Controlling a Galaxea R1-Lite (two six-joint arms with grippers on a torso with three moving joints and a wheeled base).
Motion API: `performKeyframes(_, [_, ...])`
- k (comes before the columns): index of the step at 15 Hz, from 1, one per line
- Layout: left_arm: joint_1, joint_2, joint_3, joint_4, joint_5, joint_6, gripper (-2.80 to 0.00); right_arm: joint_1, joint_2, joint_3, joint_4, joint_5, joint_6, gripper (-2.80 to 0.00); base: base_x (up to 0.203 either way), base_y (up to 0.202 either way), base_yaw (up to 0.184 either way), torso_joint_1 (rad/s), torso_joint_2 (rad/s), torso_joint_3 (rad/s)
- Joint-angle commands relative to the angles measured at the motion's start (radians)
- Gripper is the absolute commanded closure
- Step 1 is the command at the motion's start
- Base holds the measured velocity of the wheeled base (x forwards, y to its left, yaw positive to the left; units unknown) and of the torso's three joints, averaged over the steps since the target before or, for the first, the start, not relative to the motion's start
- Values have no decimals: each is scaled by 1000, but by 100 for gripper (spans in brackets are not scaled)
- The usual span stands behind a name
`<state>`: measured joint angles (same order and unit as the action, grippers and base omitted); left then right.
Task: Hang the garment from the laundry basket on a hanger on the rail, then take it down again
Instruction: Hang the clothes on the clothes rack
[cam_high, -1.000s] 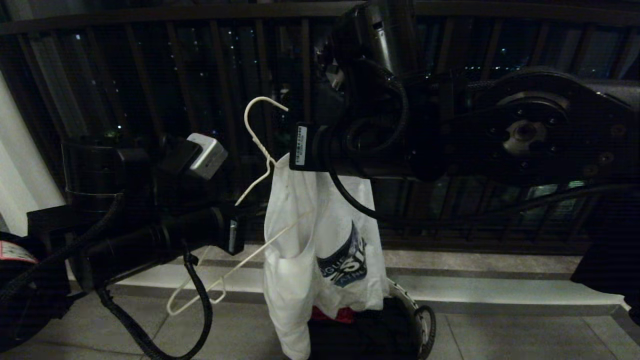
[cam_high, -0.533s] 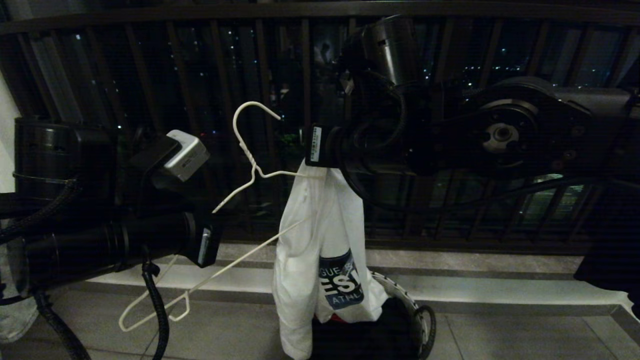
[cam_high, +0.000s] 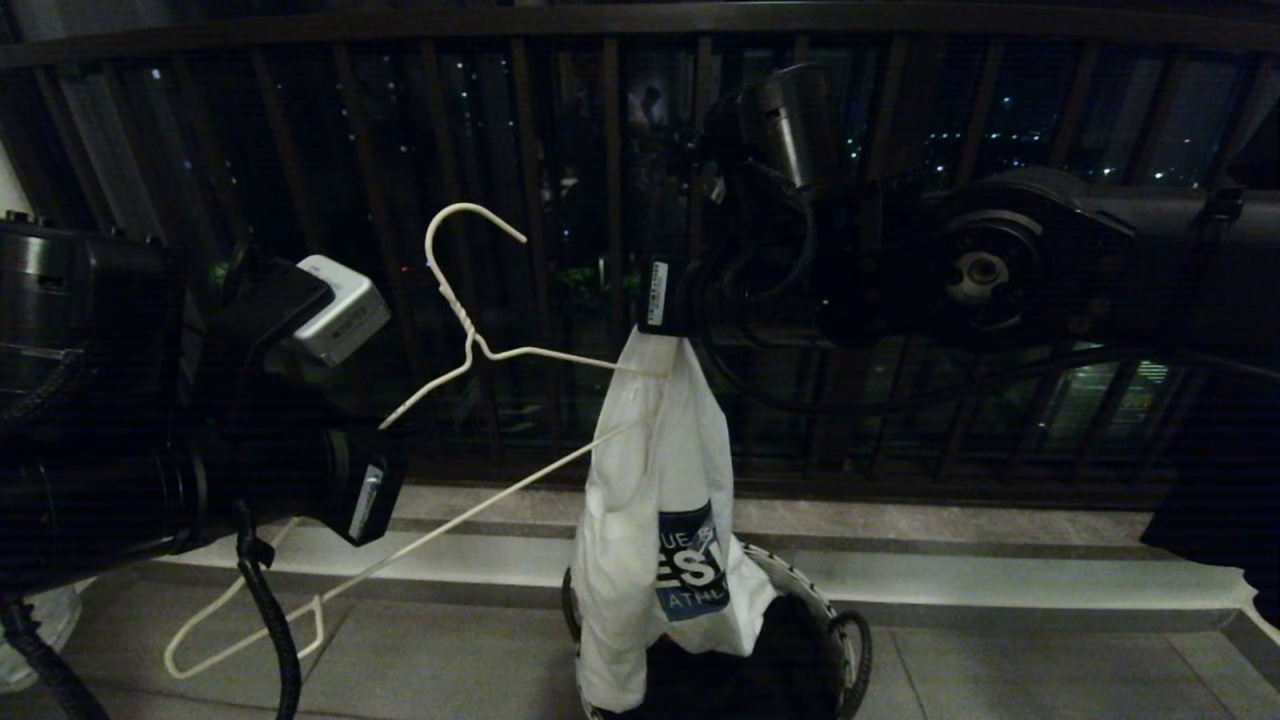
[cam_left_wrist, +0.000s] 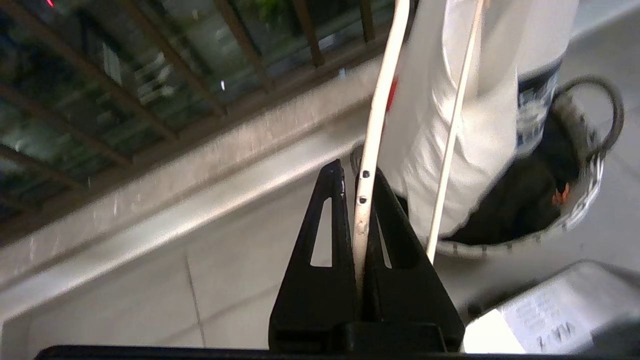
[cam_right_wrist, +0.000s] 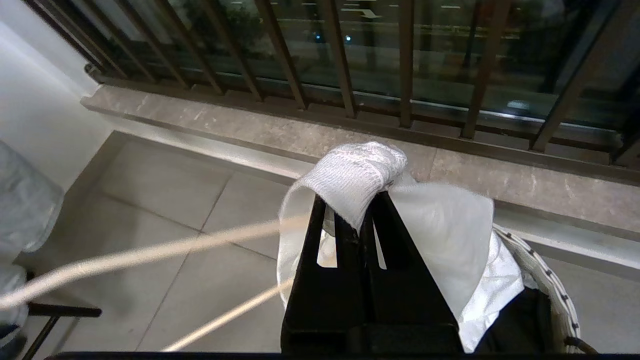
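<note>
While both grippers' fingers pinch hanger (cam_high: 470, 345) and garment (cam_high: 655, 480), the hanger has swung leftward, spreading from the shirt.

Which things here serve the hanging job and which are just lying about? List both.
Job: T-shirt, wire hanger, laundry basket, left tool, right tool.
Lying about: balcony railing, grey-blue cloth, dark clothes in the basket.

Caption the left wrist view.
Left hand shut on the hanger, garment hanging over the laundry basket.

Garment (cam_high: 650, 480) hangs above laundry basket (cam_high: 810, 600); hanger (cam_high: 470, 350) left.
</note>
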<state>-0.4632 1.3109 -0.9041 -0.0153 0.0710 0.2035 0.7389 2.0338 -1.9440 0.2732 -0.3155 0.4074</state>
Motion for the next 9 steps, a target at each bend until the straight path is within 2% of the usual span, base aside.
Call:
performKeyframes(1, [0,3,-16,36,33,2,0,-1,0,-2,1,-2,2,0,0,0,0,0,0,0])
performKeyframes(3, [0,22,-27,32,126,4,0,-1,-1,-3,1,-2,-1,0,0,0,0,0,0,0])
performKeyframes(6, [-4,64,-45,2,138,-14,0,12,-7,4,7,1,0,0,0,0,0,0,0,0])
performKeyframes(9, [-26,94,-41,-101,141,-62,0,62,-4,3,6,4,2,0,0,0,0,0,0,0])
